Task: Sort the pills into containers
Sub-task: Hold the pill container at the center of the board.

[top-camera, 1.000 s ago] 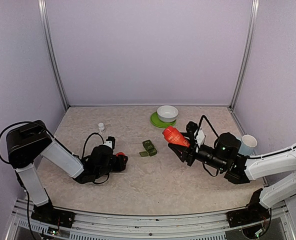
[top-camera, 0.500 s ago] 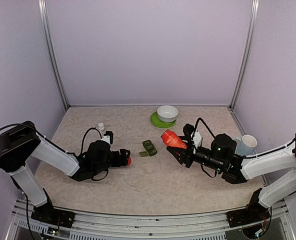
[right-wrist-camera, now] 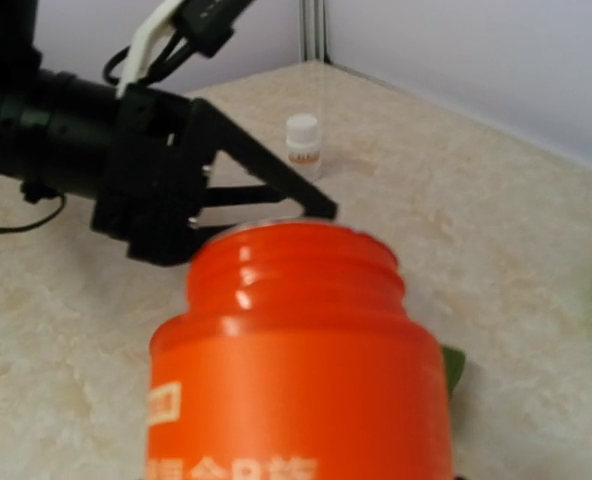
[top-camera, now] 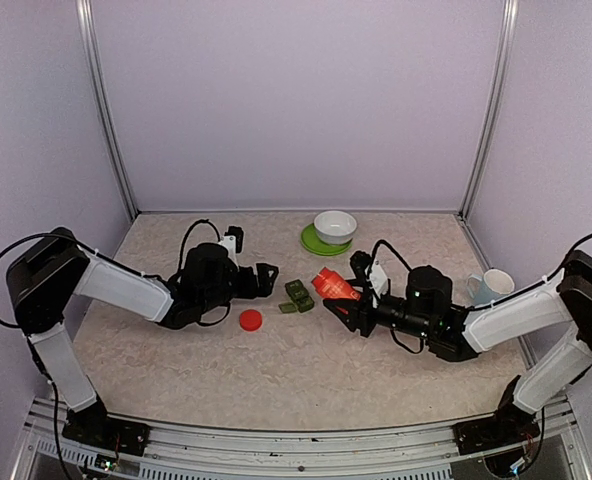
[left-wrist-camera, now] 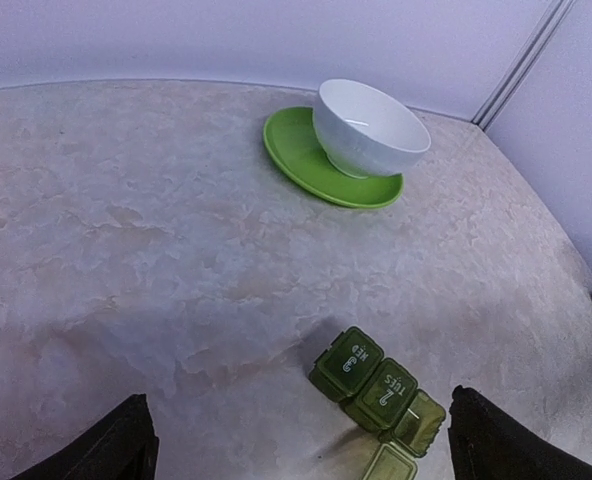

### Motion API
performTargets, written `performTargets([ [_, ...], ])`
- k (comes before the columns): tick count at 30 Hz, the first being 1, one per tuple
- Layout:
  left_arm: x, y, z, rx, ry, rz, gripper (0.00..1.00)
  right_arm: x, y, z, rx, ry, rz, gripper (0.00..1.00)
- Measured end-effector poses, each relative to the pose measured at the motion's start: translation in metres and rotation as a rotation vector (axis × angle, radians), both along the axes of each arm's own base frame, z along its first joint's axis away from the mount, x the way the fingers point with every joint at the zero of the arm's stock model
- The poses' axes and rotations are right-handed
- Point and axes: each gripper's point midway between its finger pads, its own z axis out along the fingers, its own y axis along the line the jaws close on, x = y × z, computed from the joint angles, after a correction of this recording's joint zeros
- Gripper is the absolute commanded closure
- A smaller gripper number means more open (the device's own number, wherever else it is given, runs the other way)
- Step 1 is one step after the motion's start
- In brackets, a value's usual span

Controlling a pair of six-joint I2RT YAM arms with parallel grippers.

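The containers [top-camera: 297, 295] are a small dark green strip of three joined compartments in mid-table. In the left wrist view the containers [left-wrist-camera: 376, 392] lie low between my fingers, two lids closed and the nearest one flipped open. My left gripper [top-camera: 266, 280] stands open and empty just left of them. My right gripper [top-camera: 344, 300] is shut on the red bottle [top-camera: 333, 284]. The uncapped, tilted bottle [right-wrist-camera: 296, 350] has its mouth close to the right of the strip. Its red cap [top-camera: 249, 319] lies on the table. No pills are visible.
A white bowl [top-camera: 335, 226] sits on a green plate [top-camera: 314, 243] at the back; the bowl [left-wrist-camera: 369, 128] and plate [left-wrist-camera: 291, 160] also show in the left wrist view. A tiny white bottle [right-wrist-camera: 303, 142] stands behind the left arm. A white mug [top-camera: 489, 287] is at the right.
My left gripper opened and let go of the red cap, which now lies on the table, then moved right toward the containers. My right gripper carried the bottle left toward them.
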Motion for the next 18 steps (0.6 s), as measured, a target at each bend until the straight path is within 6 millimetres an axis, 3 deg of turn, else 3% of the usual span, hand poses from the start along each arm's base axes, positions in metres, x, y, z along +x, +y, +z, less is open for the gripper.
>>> performTargets([
  [8, 0.020, -0.034, -0.015, 0.025, -0.005, -0.137, 0.01, 0.018, 0.007, -0.028, -0.040, 0.107, -0.002, 0.81],
  [18, 0.017, -0.063, -0.030, 0.020, -0.017, -0.286, 0.01, 0.026, 0.021, -0.056, -0.097, 0.213, 0.029, 0.81],
])
